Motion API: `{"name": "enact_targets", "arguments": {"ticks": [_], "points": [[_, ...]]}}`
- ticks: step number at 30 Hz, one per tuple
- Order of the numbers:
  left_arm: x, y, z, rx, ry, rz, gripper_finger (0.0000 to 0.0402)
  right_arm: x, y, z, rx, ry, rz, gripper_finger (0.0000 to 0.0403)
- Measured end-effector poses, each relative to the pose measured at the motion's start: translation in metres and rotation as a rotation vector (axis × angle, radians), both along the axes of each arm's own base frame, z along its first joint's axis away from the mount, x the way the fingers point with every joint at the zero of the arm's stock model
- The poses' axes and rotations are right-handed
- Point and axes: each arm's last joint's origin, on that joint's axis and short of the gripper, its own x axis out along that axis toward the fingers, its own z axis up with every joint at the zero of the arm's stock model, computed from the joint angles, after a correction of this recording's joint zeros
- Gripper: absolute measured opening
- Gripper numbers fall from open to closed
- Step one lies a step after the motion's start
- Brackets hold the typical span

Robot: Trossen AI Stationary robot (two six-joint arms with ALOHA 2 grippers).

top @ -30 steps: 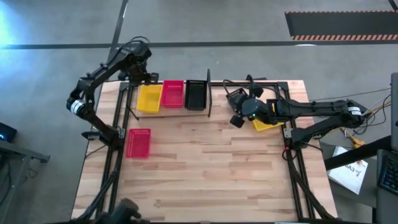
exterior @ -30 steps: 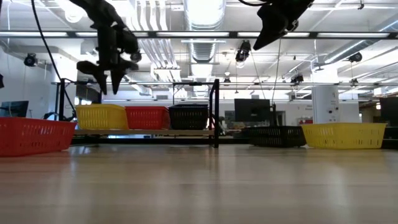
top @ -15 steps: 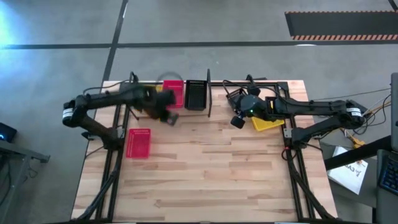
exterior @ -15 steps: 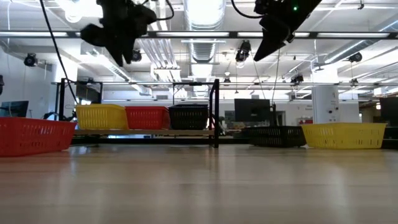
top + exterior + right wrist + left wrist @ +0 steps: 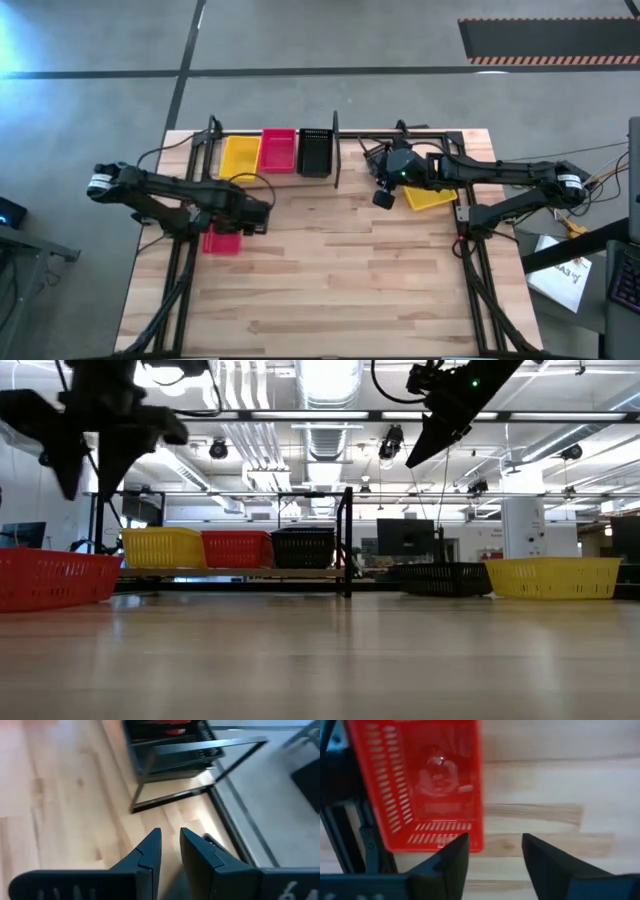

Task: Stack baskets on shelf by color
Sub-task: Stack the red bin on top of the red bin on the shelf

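The shelf [image 5: 270,178] at the far left of the surface [image 5: 340,270] already carries a yellow basket [image 5: 241,156], a red basket [image 5: 277,150] and a black basket [image 5: 314,151] side by side, one colour per slot, so each loose basket has a matching base to go onto. A second red basket [image 5: 222,237] lies loose on the surface near the left edge, well in front of the shelf. The left gripper [image 5: 252,212] hangs above it, apparently to collect it for the red slot. In the left wrist view its fingers [image 5: 451,865] are spread and empty, and the loose red basket [image 5: 420,780] lies just ahead of them; one finger lines up with its near rim, the other over bare wood.

The right gripper [image 5: 383,194] hovers high over the surface beside a loose yellow basket [image 5: 430,197]. Its fingers [image 5: 145,855] are nearly closed, with only a narrow gap, and grasp nothing. A loose black basket [image 5: 440,578] sits next to the yellow one.
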Motion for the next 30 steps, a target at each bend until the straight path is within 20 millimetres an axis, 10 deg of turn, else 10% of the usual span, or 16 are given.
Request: {"name": "enact_targets", "arguments": {"ticks": [7, 16, 30], "points": [[-0.033, 0.006, -0.03, 0.047, -0.046, 0.142, 0.0209, 0.0, 0.0, -0.001, -0.016, 0.013, 0.015, 0.0063], [-0.029, 0.006, -0.09, 0.013, -0.212, 0.279, 0.019, 0.0, 0.0, -0.001, -0.01, 0.007, 0.007, 0.0063], [-0.003, 0.002, -0.097, 0.022, -0.133, 0.164, 0.0103, 0.0, 0.0, -0.001, 0.014, -0.011, -0.019, 0.0063]]}}
